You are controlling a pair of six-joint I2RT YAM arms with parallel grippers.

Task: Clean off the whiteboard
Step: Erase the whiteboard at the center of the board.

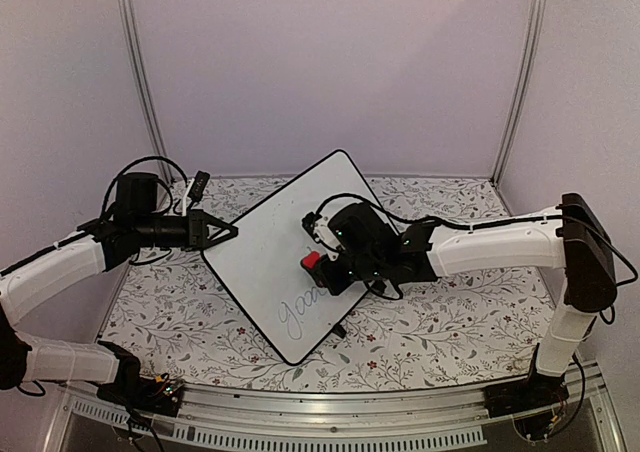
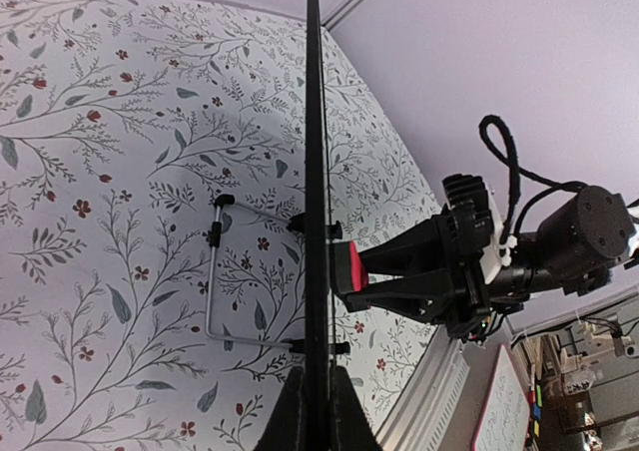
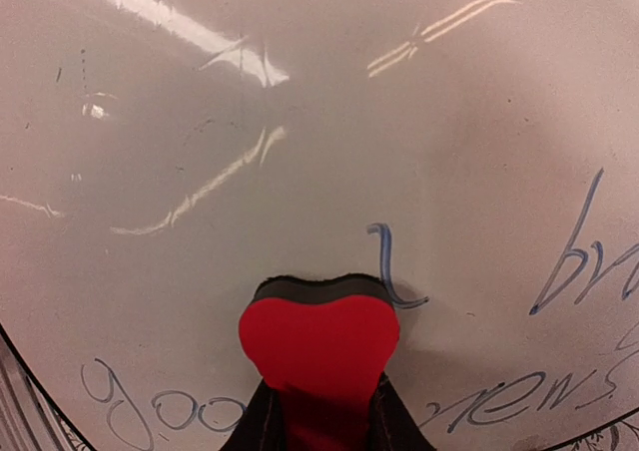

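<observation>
The whiteboard [image 1: 270,252] stands turned like a diamond on the table, with grey handwriting [image 1: 300,312] near its lower corner. My left gripper [image 1: 232,231] is shut on the board's left edge. In the left wrist view the board [image 2: 317,152] shows edge-on, clamped between the left gripper's [image 2: 319,411] fingers. My right gripper [image 1: 325,269] is shut on a red eraser [image 1: 312,261] and presses it to the board's face. In the right wrist view the eraser [image 3: 319,336] has its dark felt on the whiteboard [image 3: 300,122], beside a blue stroke [image 3: 391,271]. Words run along the bottom [image 3: 160,406].
A floral cloth [image 1: 440,322] covers the table. Behind the board stands its bent wire stand [image 2: 214,271]. A small black camera sits on my left arm. An aluminium rail [image 1: 330,427] runs along the near edge, and booth posts [image 1: 140,72] rise at the back.
</observation>
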